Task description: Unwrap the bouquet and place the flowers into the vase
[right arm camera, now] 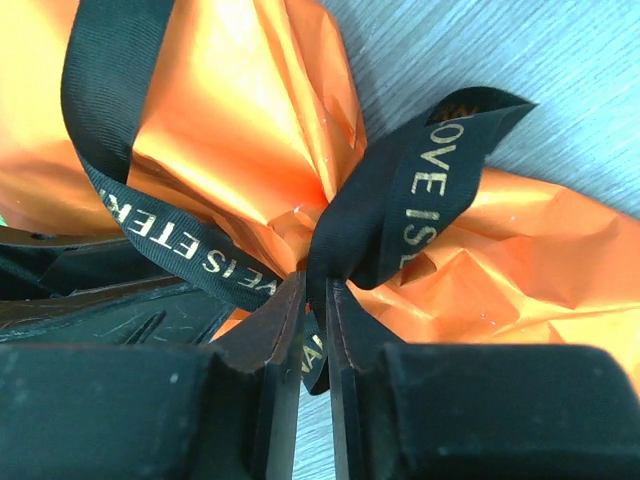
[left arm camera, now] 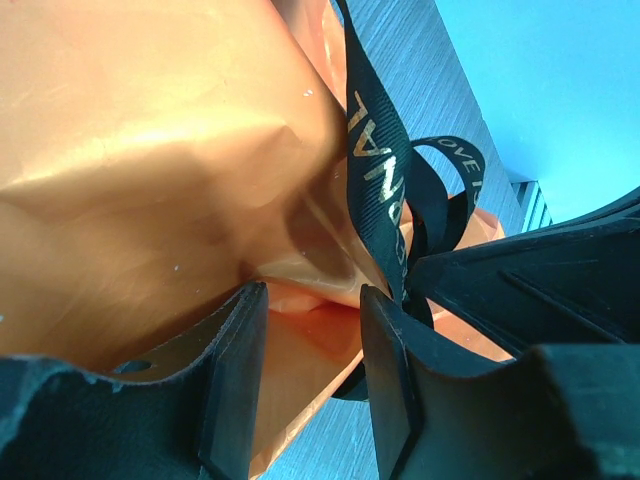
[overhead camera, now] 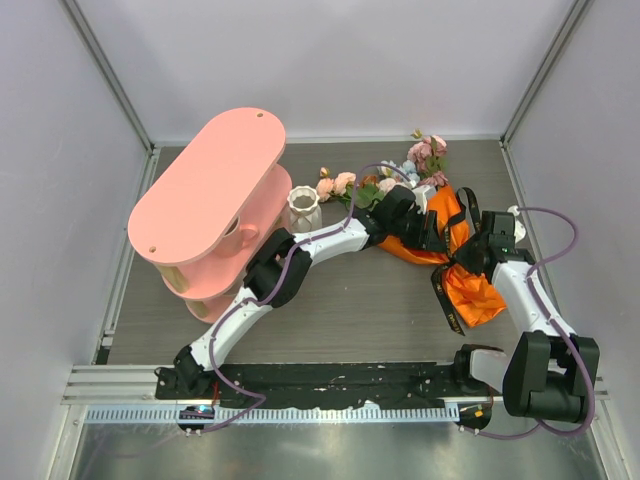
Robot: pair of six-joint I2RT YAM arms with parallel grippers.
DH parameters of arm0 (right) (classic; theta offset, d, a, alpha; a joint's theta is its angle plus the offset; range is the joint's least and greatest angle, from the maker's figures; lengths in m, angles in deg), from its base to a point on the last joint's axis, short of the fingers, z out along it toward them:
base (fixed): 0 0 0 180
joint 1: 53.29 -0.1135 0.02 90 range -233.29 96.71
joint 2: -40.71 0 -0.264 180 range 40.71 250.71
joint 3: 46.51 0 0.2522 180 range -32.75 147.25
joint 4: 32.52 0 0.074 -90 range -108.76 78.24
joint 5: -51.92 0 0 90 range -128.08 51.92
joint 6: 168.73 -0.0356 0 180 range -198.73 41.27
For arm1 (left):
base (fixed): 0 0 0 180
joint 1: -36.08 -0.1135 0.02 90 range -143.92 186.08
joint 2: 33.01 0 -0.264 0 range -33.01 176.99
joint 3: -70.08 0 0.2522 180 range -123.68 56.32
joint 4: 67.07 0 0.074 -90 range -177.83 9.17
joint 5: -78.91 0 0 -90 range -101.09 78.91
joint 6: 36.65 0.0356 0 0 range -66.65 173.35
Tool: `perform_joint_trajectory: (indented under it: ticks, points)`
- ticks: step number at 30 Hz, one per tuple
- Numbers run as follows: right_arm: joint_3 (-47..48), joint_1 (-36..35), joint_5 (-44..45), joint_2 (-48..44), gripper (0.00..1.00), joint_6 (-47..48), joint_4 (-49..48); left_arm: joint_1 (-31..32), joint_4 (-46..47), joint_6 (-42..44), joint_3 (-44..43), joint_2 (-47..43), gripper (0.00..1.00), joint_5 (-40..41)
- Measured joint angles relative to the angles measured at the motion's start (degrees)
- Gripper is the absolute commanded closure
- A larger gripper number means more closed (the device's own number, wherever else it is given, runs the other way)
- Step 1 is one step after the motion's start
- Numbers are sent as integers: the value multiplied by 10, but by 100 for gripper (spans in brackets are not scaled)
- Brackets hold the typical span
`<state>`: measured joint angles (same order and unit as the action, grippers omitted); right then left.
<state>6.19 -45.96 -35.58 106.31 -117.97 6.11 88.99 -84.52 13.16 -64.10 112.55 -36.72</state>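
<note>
Two grippers meet on a grey wood-grain tabletop [overhead camera: 350, 300] boxed in by pale walls [overhead camera: 330, 60]. The black ribbon [right arm camera: 430, 190] has gold lettering reading "OVE IS" and "ETER". The left gripper [left arm camera: 310, 310] is clamped on the orange paper of the bouquet [overhead camera: 447, 212]. Just beside it, the right gripper [right arm camera: 312, 300] pinches a ribbon tail.

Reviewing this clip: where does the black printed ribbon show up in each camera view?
Top external: the ribbon lies along the lower-left edge of the crumpled paper, right of centre.
Left wrist: the ribbon runs down from top centre, to the right of the paper.
Right wrist: the ribbon loops across the middle, its bands meeting at bottom centre.
Shared landmark: the orange paper.
</note>
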Motion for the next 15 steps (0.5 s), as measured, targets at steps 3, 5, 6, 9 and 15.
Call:
perform_joint_trajectory:
  ticks: [3,5,6,9,15]
  points:
    - [-5,0,7,-6,99,-2,0,0,0,-1,0,0,54,0]
    - [-10,0,12,-16,99,-2,1,0,0,-1,-1,0,54,0]
    - [-11,0,15,-21,99,-2,1,0,0,-1,-1,0,55,0]
    - [-10,0,29,-40,99,0,1,0,0,-1,-1,0,55,0]
    - [34,9,89,-88,99,-2,11,0,0,-3,-1,0,54,1]
